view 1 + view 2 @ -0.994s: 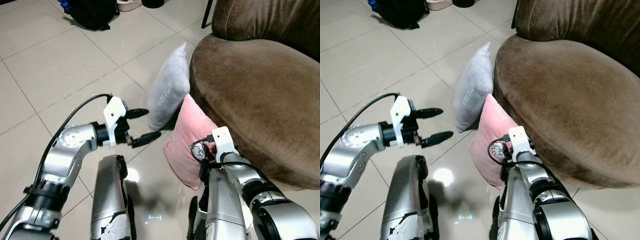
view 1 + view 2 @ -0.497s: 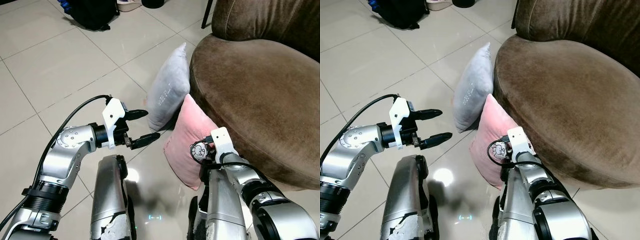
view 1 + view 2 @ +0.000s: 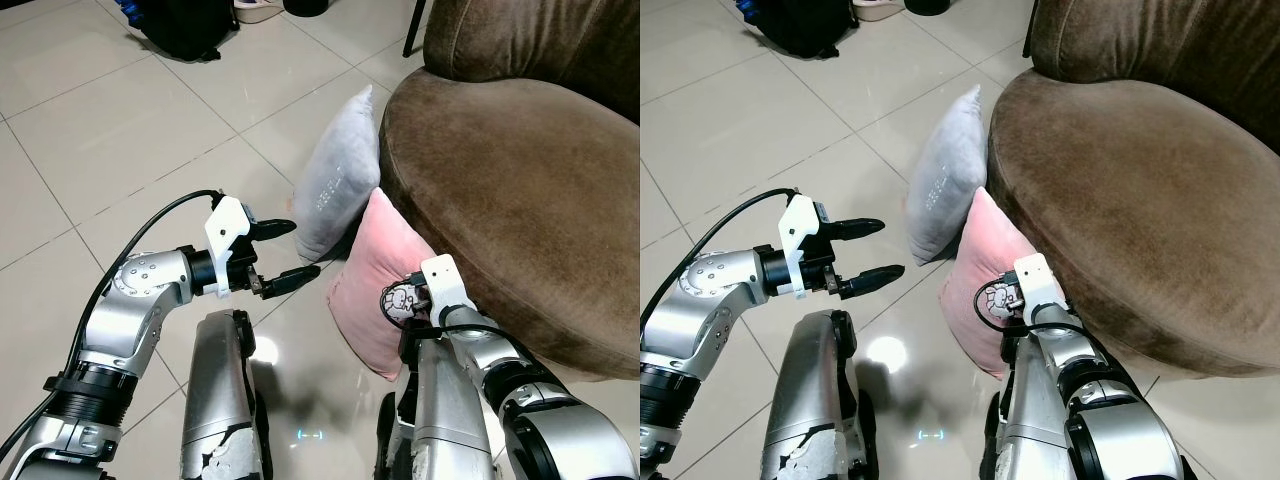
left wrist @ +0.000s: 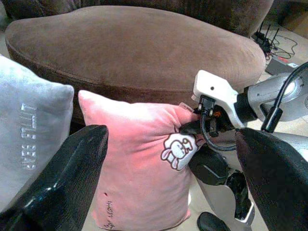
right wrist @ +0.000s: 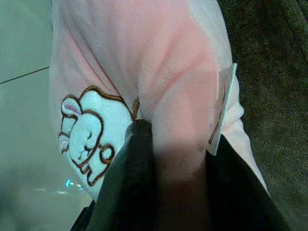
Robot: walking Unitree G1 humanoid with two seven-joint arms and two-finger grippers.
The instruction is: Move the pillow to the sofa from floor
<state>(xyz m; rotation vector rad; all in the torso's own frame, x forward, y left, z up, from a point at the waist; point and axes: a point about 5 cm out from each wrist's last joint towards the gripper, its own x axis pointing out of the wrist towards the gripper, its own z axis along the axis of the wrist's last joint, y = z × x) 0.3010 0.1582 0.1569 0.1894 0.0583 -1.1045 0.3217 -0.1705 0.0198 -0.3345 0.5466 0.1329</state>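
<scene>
A pink pillow (image 3: pixel 372 270) with a rabbit patch stands on the tiled floor, leaning against the brown sofa (image 3: pixel 500 170). My right gripper (image 3: pixel 409 302) is shut on the pillow's near upper corner; in the right wrist view its black fingers (image 5: pixel 139 178) pinch a fold of pink fabric (image 5: pixel 163 67). My left gripper (image 3: pixel 303 247) hangs open just left of the pillow, apart from it, with nothing between its fingers. The left wrist view looks at the pillow (image 4: pixel 134 159) and at the right gripper (image 4: pixel 192 128) on its corner.
A grey pillow (image 3: pixel 338 180) leans on the sofa right behind the pink one. A black bag (image 3: pixel 185 30) lies on the floor at the far left, and a dark furniture leg (image 3: pixel 412 30) stands beside the sofa. Open tile lies to the left.
My right gripper has stayed in place on the pillow's corner. The left gripper has stayed in place too.
</scene>
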